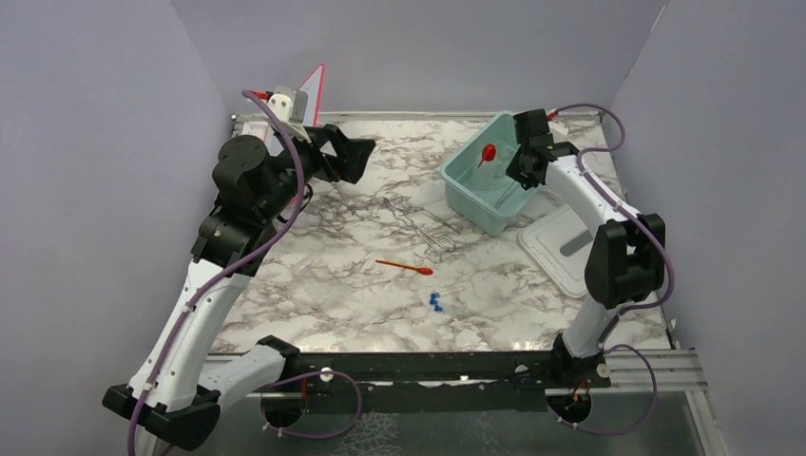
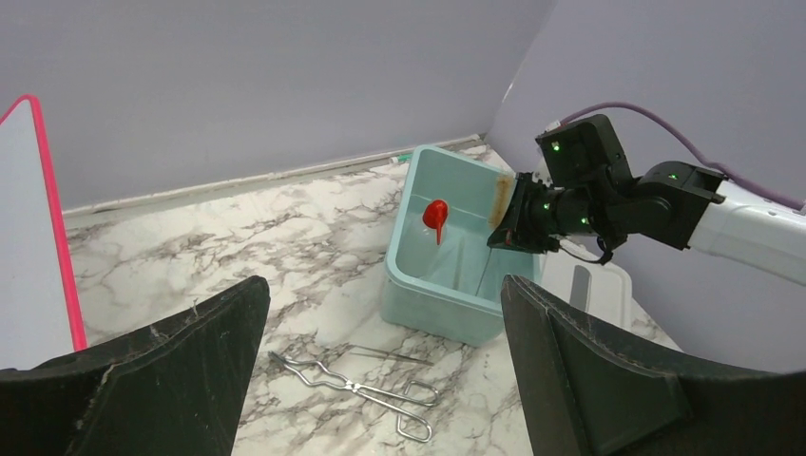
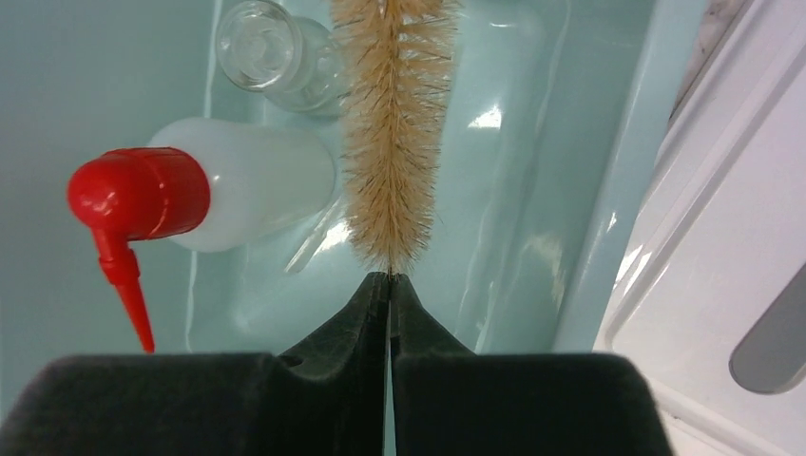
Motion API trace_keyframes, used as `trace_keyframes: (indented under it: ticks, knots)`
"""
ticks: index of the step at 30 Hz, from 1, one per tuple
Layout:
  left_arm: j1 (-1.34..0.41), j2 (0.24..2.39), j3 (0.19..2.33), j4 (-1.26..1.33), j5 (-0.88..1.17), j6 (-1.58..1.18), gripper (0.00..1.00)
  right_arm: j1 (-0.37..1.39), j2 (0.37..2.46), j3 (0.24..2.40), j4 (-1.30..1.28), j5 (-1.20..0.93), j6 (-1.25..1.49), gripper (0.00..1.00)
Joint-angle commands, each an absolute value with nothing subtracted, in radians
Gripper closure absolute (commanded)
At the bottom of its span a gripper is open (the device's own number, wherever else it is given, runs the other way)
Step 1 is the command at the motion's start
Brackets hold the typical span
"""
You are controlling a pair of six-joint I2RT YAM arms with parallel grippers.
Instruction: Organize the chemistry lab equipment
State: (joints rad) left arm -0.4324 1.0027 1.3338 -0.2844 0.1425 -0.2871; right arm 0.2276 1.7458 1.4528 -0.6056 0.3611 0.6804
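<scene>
My right gripper [image 1: 526, 171] is shut on the wire stem of the tan-bristled brush [image 3: 392, 133] and holds it inside the pale teal tub [image 1: 470, 202]; the jaws [image 3: 390, 280] are closed. In the tub lie a white squeeze bottle with a red spout cap [image 3: 247, 195] and a small clear glass vessel [image 3: 271, 52]. My left gripper [image 1: 356, 157] is open and empty, raised over the back left of the table. Metal tongs [image 1: 423, 228] lie on the marble left of the tub. A red-orange spatula [image 1: 404, 267] and blue-capped tubes [image 1: 439, 302] lie nearer the front.
The white lid [image 1: 561, 247] lies right of the tub. The pink-edged whiteboard [image 1: 309, 95] leans at the back left corner, close to my left arm. A thin metal rod [image 2: 390, 356] lies beside the tongs [image 2: 356, 388]. Grey walls enclose the table.
</scene>
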Motion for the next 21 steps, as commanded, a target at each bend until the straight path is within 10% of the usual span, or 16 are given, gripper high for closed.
trace_keyframes:
  ticks: [1,8,21]
  knots:
    - [-0.436,1.004,1.372,-0.284,0.121,-0.254,0.05,0.201,1.772,1.491,-0.636,0.31,0.746,0.9]
    - [-0.436,1.017,1.391,-0.299,0.1,-0.228,0.04,0.199,1.763,1.532,-0.647,0.335,0.732,0.6]
    - [-0.436,1.026,1.393,-0.299,0.089,-0.22,0.04,0.287,1.639,1.58,-0.473,0.13,0.364,0.56]
